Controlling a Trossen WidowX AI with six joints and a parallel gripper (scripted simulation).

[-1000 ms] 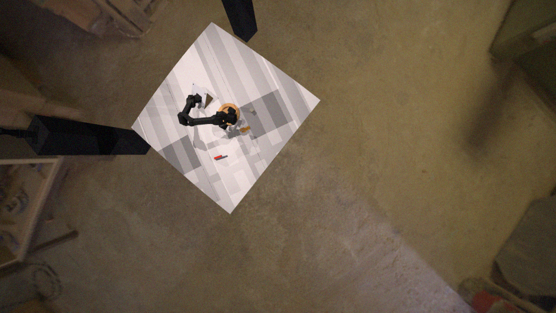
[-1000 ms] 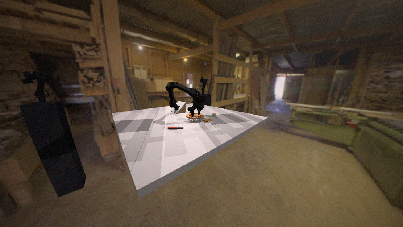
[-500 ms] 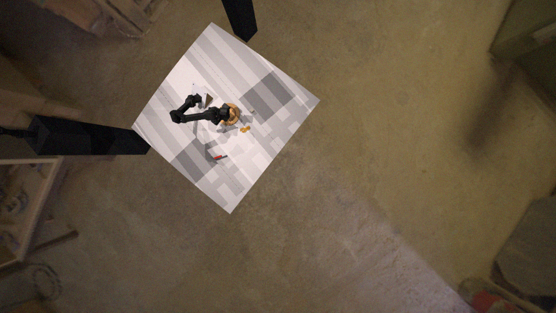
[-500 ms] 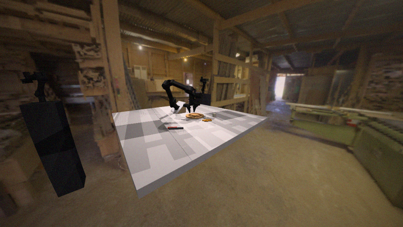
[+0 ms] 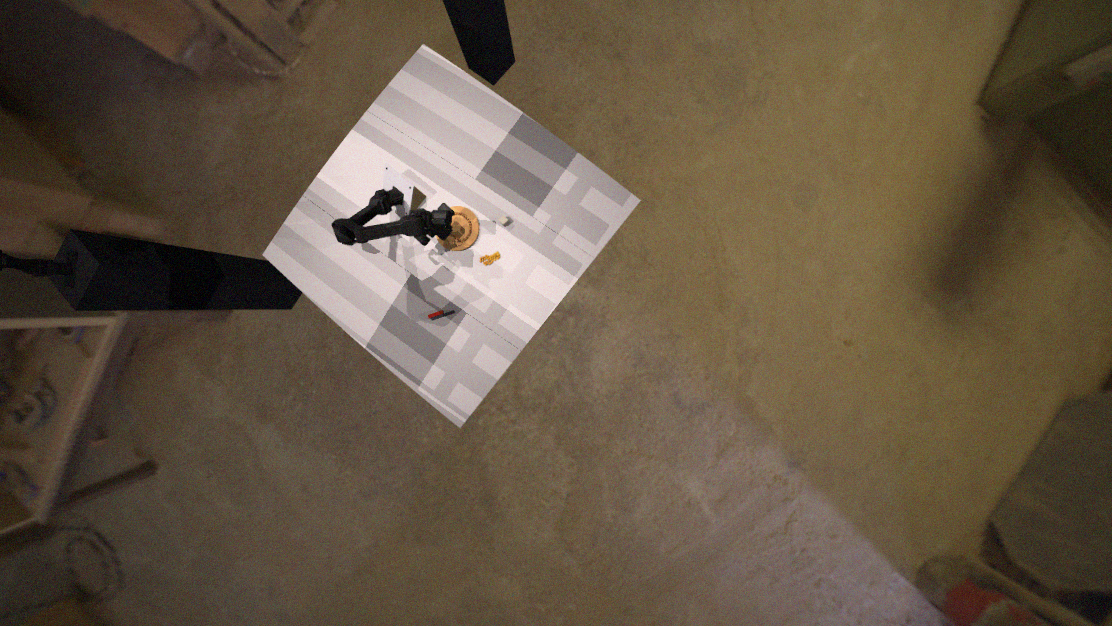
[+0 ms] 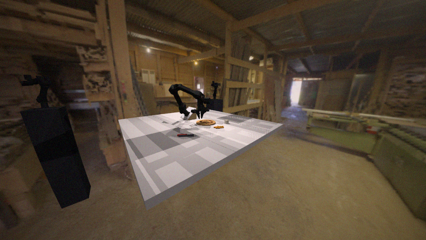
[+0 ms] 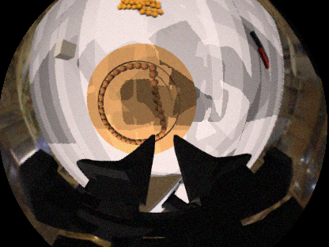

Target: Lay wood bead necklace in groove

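At the wrist view's lower centre, the gripper (image 5: 445, 220) (image 6: 200, 117) (image 7: 164, 138) — partly open, holding nothing — hangs near the bead necklace (image 7: 102, 97).

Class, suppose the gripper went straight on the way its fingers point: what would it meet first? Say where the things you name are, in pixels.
Probably the round bead board (image 5: 473, 227) (image 6: 212, 122) (image 7: 186, 71), near its edge: the gripper (image 6: 201, 117) (image 7: 164, 138) points down there, though exact depth is unclear.

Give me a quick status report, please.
End effector partly open, nothing held. Brown wood bead necklace partly in groove, one stretch cutting across inside. No obstruction seen.
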